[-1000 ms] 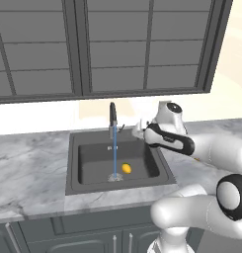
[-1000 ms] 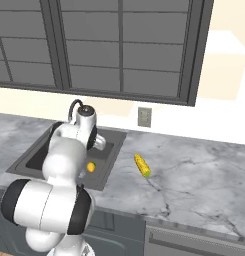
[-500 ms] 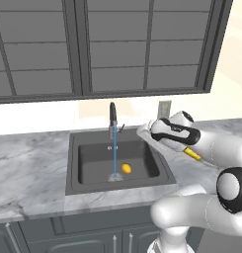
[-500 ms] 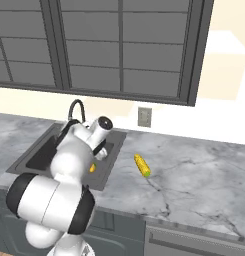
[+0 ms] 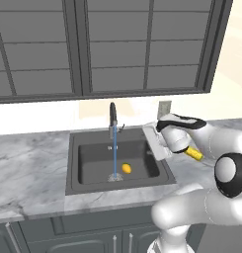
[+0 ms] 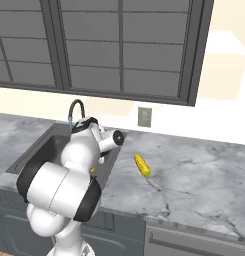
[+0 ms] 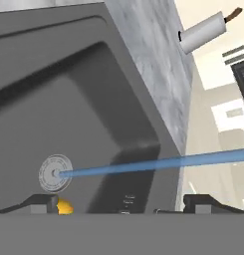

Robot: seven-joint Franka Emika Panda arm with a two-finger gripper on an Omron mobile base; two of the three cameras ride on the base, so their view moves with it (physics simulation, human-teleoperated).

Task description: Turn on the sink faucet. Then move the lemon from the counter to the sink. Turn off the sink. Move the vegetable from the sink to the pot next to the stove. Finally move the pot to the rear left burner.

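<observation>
While water runs, lemon (image 7: 65, 206) lies in sink.

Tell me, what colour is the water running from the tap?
Blue: a thin stream, clearest in the left base view.

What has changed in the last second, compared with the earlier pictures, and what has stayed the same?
The gripper has swung away from the faucet toward the right side of the sink, above its right rim. It is open and holds nothing. The water keeps running onto the drain, the lemon lies in the same place in the basin, and the corn cob has not moved on the counter.
</observation>
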